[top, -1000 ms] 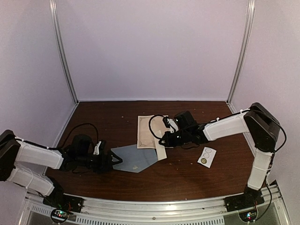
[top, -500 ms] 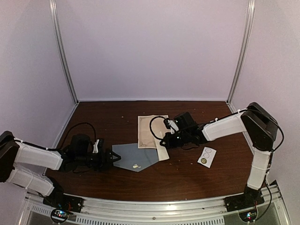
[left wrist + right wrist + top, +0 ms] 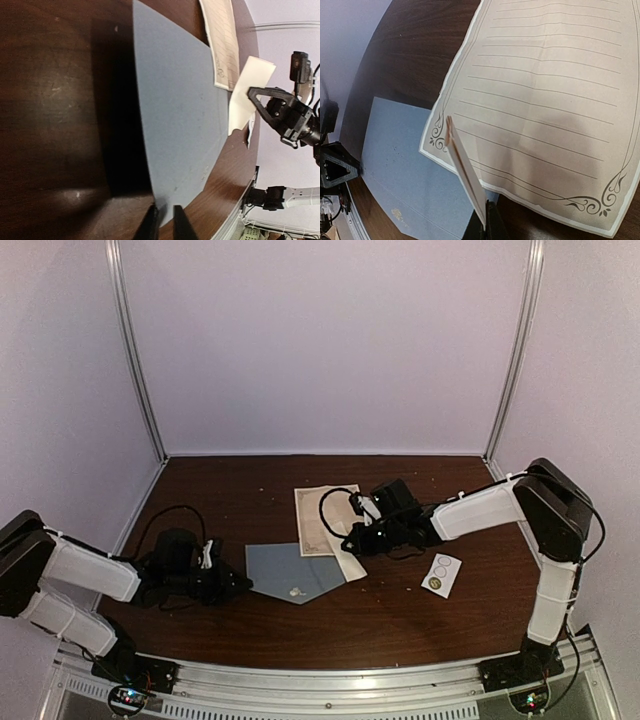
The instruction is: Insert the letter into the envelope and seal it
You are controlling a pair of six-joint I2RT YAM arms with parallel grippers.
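1. Your left pincer (image 3: 243,583) sits low at the left short edge of the envelope (image 3: 295,575). In the left wrist view its fingers are drawn nearly together with that edge running in between them. I read this as a pinch on the envelope, and the dark shadow under the edge suggests it is raised a little off the table (image 3: 220,500).
2. Your right pincer (image 3: 352,543) is clamped on a folded cream sheet, which I take to be the folded letter (image 3: 347,562). In the right wrist view the sheet stands edge-on from the fingers, over the corner of a lined sheet (image 3: 315,520) that lies flat.
3. The envelope lies on the table between the two pincers, with its long axis running left to right. Its pointed flap is open and aims toward the near edge. The lined sheet touches or overlaps its far right corner; I cannot tell which.
4. The coming move depends on one relation: the folded letter hangs at the envelope's right end, just beside or over that corner, while the mouth appears to lie along the near long side, under the flap. The right arm is the nearer one for the insertion.
5. You probably need to bring the letter round to the near side and line its long edge up with the mouth while the left pincer steadies the envelope.
6. The sticker strip (image 3: 440,573) lies to the right, well apart from the envelope.
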